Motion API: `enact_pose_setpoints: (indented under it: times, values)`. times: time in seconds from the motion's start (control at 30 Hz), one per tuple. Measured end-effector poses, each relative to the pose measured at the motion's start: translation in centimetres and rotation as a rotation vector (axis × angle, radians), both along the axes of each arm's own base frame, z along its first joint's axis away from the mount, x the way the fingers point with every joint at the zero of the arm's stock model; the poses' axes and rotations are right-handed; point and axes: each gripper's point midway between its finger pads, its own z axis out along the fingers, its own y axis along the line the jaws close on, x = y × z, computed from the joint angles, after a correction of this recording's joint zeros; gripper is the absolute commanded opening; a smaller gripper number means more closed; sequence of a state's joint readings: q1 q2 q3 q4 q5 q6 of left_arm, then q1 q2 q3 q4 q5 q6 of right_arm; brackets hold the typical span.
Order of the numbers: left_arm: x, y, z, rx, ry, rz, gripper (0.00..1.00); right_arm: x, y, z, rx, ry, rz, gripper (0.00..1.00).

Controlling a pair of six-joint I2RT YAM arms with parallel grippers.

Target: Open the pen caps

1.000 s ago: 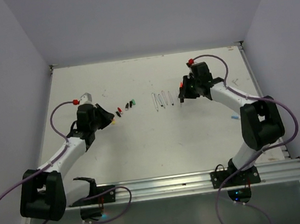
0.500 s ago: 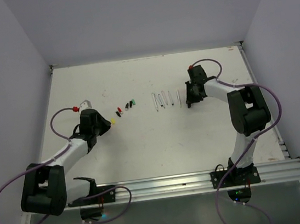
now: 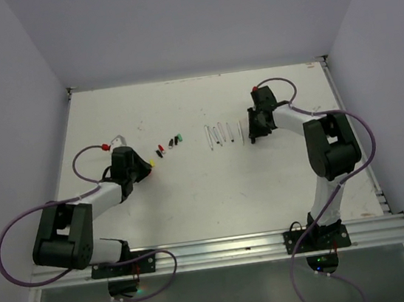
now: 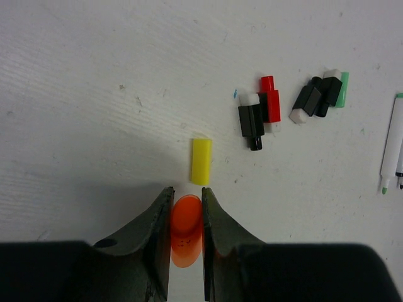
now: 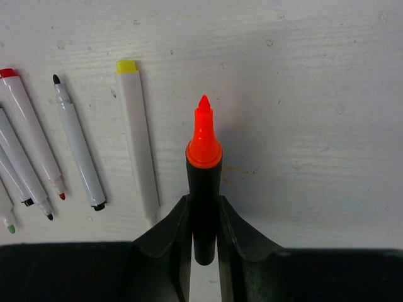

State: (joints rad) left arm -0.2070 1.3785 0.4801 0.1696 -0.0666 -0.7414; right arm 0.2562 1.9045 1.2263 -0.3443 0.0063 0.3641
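In the left wrist view my left gripper (image 4: 187, 202) is shut on an orange pen cap (image 4: 186, 229), low over the table. A yellow cap (image 4: 201, 161) lies just ahead of the fingertips. Farther on lie a red cap (image 4: 271, 100), black caps (image 4: 252, 123) and a green cap (image 4: 342, 89). My right gripper (image 5: 204, 207) is shut on a black-barrelled pen (image 5: 204, 173) whose bare orange tip points away. To its left lies a row of uncapped white pens (image 5: 138, 138). From above, the left gripper (image 3: 145, 168) sits by the caps (image 3: 161, 151) and the right gripper (image 3: 252, 135) beside the pens (image 3: 220, 133).
Purple cables (image 3: 18, 227) loop off both arms. A small grey bracket sits on the left arm. Walls enclose the table on three sides, and an aluminium rail (image 3: 244, 246) runs along the near edge.
The right gripper has come down with the orange pen to the right end of the pen row. The left arm has folded lower, its gripper staying by the yellow cap.
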Motion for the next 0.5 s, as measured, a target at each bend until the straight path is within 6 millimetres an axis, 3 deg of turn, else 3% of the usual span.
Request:
enact_pose_setpoints:
  times: [0.13,0.3,0.43,0.5]
  values:
    - [0.3,0.01,0.04,-0.007,-0.009,0.005,0.27,0.02,0.06,0.02,0.003,0.0,0.002,0.35]
    - [0.52,-0.13,0.17,-0.015,-0.018,0.003,0.4,-0.09,0.45,0.06,0.022,0.004,0.013,0.44]
    - [0.51,-0.13,0.17,-0.015,-0.018,0.002,0.65,-0.07,0.53,0.21,0.029,0.003,0.005,0.51]
    - [0.51,-0.13,0.17,-0.017,-0.018,0.003,0.69,0.0,0.51,0.71,0.032,-0.006,-0.003,0.62]
